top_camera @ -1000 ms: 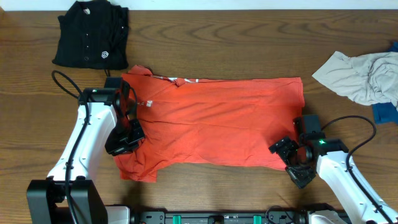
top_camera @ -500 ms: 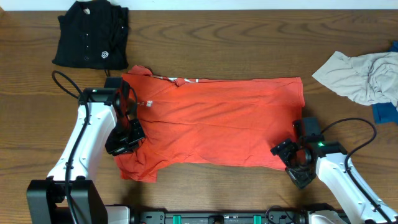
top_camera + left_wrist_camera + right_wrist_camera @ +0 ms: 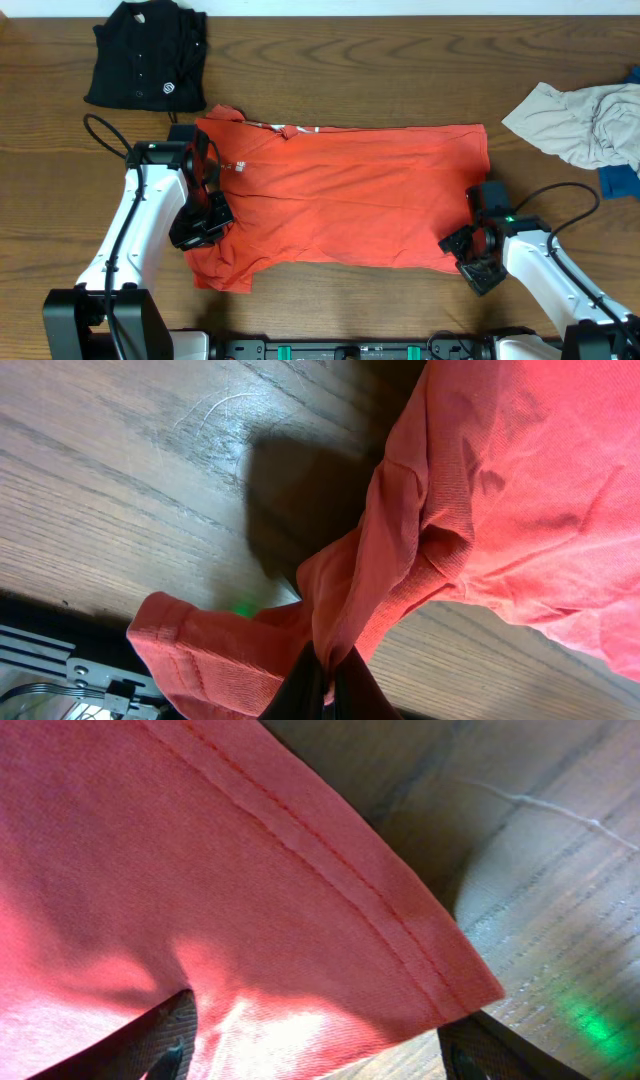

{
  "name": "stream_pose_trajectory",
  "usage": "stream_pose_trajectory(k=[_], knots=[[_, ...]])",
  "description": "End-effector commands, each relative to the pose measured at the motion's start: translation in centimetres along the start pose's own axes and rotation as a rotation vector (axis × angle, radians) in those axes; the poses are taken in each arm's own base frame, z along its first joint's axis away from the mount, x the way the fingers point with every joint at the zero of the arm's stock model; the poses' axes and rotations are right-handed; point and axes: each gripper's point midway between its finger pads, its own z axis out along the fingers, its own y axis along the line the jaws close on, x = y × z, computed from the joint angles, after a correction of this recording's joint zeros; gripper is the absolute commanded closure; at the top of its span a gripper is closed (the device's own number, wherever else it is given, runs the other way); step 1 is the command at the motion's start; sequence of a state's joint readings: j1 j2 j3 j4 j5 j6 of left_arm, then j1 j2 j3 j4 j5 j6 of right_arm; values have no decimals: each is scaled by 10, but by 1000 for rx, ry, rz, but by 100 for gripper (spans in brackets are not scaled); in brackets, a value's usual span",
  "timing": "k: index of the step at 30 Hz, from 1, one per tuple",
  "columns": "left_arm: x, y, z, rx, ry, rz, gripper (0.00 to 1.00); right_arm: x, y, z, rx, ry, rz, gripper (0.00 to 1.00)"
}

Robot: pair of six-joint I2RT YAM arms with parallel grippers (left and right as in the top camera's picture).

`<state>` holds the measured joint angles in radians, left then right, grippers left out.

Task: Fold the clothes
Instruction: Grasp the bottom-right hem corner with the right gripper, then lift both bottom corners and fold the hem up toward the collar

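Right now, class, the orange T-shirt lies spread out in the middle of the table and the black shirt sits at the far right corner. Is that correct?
Not quite. The black shirt sits at the far left corner of the table, not the right; the far right holds a grey garment. The orange T-shirt does lie spread out in the middle. The overhead view shows this.

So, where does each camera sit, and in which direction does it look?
Overhead: above the table, looking straight down on the red-orange T-shirt, with the left arm and right arm in view.
Left wrist: low by the left gripper, looking along its shut fingers at pinched shirt fabric.
Right wrist: low by the right gripper, looking at the shirt's hem corner; its fingers stand apart.
All three views share the T-shirt.
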<state>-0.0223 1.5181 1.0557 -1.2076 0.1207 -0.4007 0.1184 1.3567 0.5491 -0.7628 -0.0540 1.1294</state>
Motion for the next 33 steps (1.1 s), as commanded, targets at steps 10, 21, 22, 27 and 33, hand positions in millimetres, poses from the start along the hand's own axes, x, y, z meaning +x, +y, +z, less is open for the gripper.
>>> stream_pose_trajectory(k=[10,21,22,27,33], knots=[[-3,-2,-7,10,-22,-12,94,2,-4,19,8,25,-42,69],[9,4,-7,-14,27,-16,94,6,2,19,-21,47,-52,91],[12,6,-8,-20,38,-17,94,6,2,19,-22,51,-58,94],[19,9,-16,-17,32,-16,94,9,5,17,-37,69,-111,99],[9,2,-45,57,-114,-6,94,2,20,8,-74,45,-201,99]])
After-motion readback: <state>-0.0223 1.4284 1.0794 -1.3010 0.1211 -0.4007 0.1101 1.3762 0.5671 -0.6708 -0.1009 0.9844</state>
